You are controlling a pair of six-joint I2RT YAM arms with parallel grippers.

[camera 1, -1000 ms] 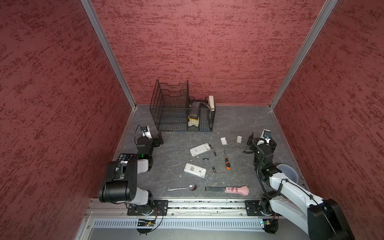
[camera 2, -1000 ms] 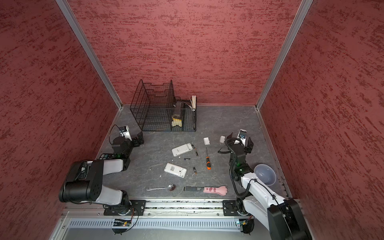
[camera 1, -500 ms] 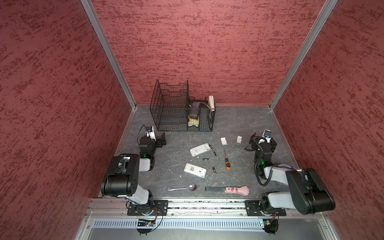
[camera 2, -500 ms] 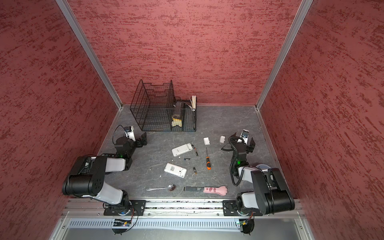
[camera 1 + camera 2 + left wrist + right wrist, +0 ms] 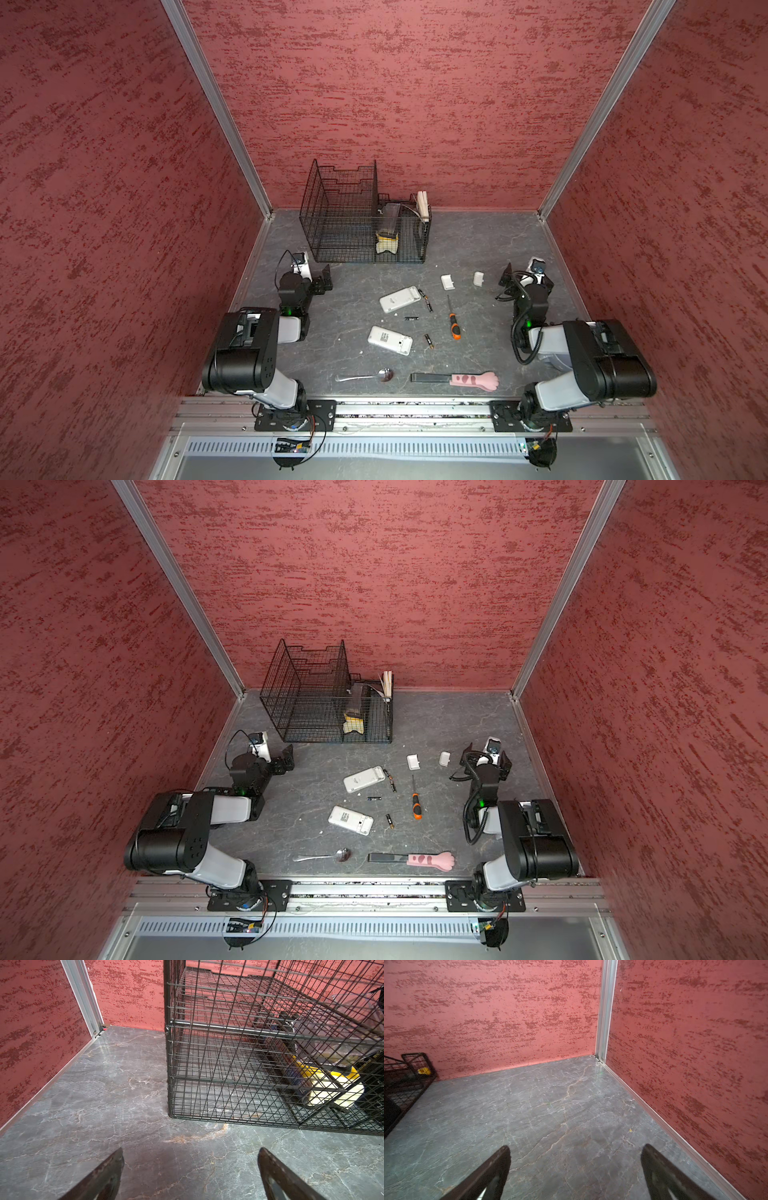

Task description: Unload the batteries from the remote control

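Two white remote controls lie mid-table in both top views, one farther back (image 5: 400,299) (image 5: 363,779) and one nearer (image 5: 390,340) (image 5: 350,820). Several small black batteries lie loose on the table beside them (image 5: 429,306) (image 5: 411,318) (image 5: 429,340) (image 5: 389,820). My left gripper (image 5: 321,283) (image 5: 286,759) (image 5: 190,1154) stands open and empty at the left, in front of the wire cage. At the far right my right gripper (image 5: 526,279) (image 5: 486,759) (image 5: 575,1152) is open and empty over bare table, facing the back corner.
A black wire cage (image 5: 357,216) (image 5: 249,1047) holding packets stands at the back. Two small white covers (image 5: 447,282) (image 5: 478,278), an orange-and-black screwdriver (image 5: 454,324), a spoon (image 5: 370,376) and a pink paw-shaped tool (image 5: 465,379) lie on the table. Red walls close in three sides.
The right arm has come down, its elbow sinking too; the left arm has barely moved. The grippers stay open; the remotes and batteries have not moved.
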